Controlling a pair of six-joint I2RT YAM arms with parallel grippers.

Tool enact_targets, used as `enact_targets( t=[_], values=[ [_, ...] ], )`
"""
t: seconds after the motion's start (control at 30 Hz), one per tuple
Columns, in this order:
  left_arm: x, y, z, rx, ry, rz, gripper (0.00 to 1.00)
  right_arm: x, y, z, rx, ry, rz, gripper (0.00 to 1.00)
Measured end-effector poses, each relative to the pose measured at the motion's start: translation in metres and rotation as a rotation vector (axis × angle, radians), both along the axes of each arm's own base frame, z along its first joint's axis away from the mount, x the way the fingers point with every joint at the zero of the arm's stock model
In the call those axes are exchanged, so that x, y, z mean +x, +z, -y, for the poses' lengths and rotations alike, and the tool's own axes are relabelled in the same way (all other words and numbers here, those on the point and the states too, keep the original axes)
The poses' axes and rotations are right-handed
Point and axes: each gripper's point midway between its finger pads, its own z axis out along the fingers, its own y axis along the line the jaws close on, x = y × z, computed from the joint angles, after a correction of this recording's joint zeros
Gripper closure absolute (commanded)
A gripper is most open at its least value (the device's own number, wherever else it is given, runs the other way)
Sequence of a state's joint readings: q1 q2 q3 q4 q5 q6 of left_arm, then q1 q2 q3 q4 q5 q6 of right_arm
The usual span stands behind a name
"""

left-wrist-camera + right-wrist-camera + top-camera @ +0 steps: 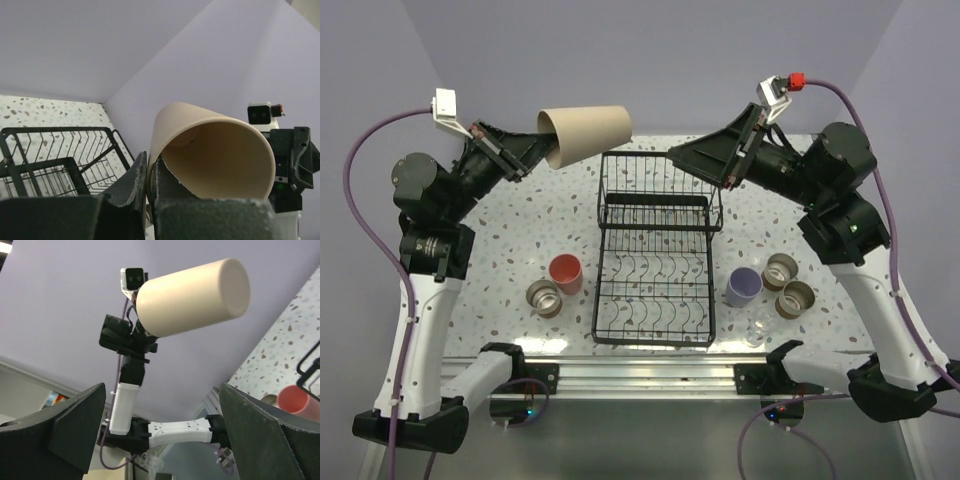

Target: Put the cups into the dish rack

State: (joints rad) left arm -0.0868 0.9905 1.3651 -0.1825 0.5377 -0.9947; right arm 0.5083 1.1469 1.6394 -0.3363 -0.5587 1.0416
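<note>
**A:** Tall beige cup [588, 133]?

**B:** Off the tabletop [500, 250], lying sideways. The left gripper [150, 172] pinches its rim wall, and its base points away toward the right gripper [695, 158].

**A:** Right gripper?

**B:** Spread wide, holding nothing, facing the cup. The dish rack [599, 280] sits below and between both grippers. Pink cup [565, 273] below the left one, lavender cup [743, 287] below the right.

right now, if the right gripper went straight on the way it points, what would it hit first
Likely the tall beige cup held sideways by the left gripper; depth is unclear.
</note>
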Motion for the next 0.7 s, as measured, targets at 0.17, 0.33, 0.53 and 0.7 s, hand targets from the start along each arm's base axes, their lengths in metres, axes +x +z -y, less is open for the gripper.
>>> enact_targets(
  t=[0.17,0.33,0.53,0.7],
  values=[
    [-0.014,0.01,0.013,-0.104,-0.089,0.054,1.0,0.006,0.004,-0.032,0.037,0.073,-0.023,0.02],
    [-0.031,0.018,0.018,-0.198,-0.144,0.105,1.0,0.015,-0.013,-0.061,0.02,0.111,-0.076,0.02],
    [-0.038,0.022,0.02,-0.252,-0.177,0.122,1.0,0.023,-0.007,-0.068,0.056,0.092,-0.08,0.02],
    [-0.04,0.024,0.021,-0.27,-0.19,0.137,1.0,0.023,0.018,-0.068,0.162,0.087,-0.061,0.02]
  ],
)
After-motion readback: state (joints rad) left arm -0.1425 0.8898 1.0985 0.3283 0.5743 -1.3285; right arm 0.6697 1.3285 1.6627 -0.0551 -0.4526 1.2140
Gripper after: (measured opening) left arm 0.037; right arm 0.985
